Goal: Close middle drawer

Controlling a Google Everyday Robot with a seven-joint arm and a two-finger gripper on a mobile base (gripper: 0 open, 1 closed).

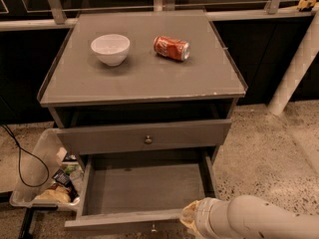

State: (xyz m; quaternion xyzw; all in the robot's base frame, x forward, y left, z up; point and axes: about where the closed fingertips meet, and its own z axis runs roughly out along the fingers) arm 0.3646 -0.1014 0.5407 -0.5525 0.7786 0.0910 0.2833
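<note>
The middle drawer (124,220) is a grey wooden box pulled far out of the cabinet, and its inside is bare. Its small knob (153,228) shows at the bottom edge of the view. My gripper (190,216) is at the lower right, at the right end of the drawer's front panel and close against its top edge. The white forearm behind it runs off to the right. The uppermost drawer (99,138), with its round knob (148,139), stands out a little from the cabinet.
A white bowl (110,48) and a red can (171,48) lying on its side are on the cabinet top (149,78). A clear bin of snacks (47,176) and a black cable (22,156) are on the floor to the left. A white post (294,71) stands to the right.
</note>
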